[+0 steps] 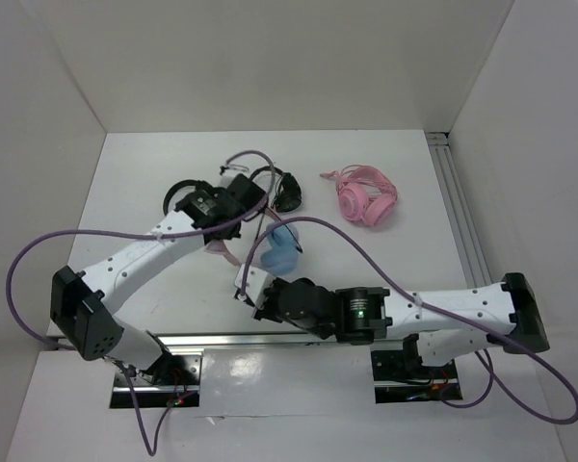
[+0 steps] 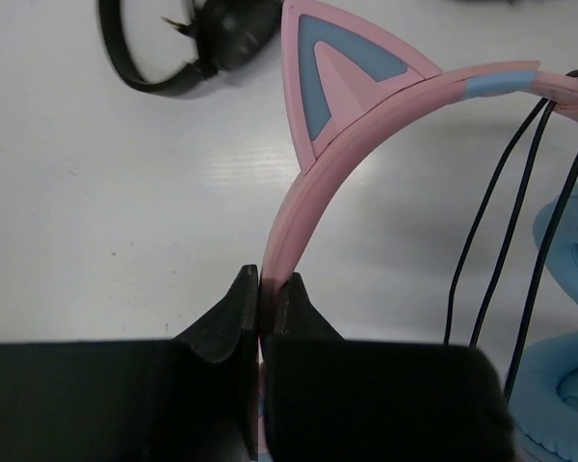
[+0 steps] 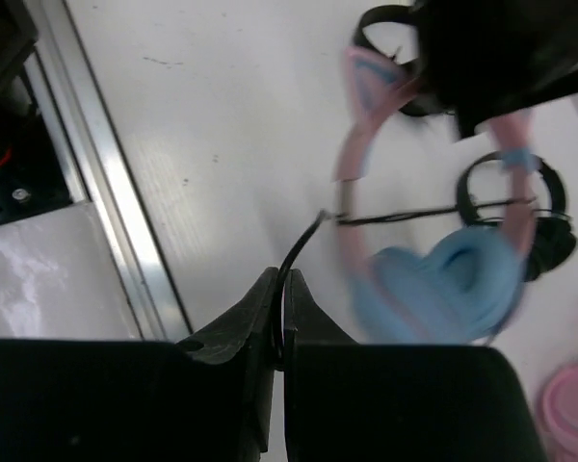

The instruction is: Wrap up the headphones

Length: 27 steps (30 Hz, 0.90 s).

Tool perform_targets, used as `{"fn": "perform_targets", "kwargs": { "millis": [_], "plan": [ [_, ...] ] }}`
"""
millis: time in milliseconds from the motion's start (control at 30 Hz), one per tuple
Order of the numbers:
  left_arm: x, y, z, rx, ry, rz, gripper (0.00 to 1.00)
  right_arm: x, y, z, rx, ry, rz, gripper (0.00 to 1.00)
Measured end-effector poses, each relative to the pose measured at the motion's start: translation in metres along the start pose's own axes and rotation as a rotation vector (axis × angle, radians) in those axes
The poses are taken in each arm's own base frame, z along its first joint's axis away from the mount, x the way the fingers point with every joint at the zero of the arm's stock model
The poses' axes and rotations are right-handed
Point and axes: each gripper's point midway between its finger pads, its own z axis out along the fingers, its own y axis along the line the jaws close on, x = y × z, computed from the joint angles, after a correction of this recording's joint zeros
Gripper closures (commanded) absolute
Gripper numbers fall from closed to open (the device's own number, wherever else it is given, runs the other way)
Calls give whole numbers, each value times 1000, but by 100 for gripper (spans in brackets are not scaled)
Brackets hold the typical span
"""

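Observation:
The headphones have light blue ear cups and a thin pink headband with a cat ear. They hang above the table's middle. My left gripper is shut on the pink headband just below the cat ear. Their thin black cable runs from the headband down into my right gripper, which is shut on it near the table's front edge. Several strands of cable hang over the headband beside an ear cup.
All-pink cat-ear headphones lie at the back right. Black headphones lie behind the left gripper, with another black pair to its left. An aluminium rail runs along the front edge, and another rail along the right side.

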Motion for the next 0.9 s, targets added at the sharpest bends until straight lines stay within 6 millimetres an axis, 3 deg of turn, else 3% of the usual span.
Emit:
{"fn": "perform_targets", "kwargs": {
  "millis": [133,267,400,600,900],
  "plan": [
    [42,-37,-26,149,10,211,100,-12,-28,-25,95,-41,-22,100],
    [80,-42,-48,267,37,324,100,-18,-50,-46,191,-71,-29,100],
    [97,-44,-72,391,23,370,100,-5,-65,-51,289,-36,-70,100],
    [105,-51,-117,635,-18,395,100,23,-82,-53,400,19,-142,96],
    [84,-48,-147,729,-90,334,100,32,-113,-51,473,8,-96,95]
  ]
}}
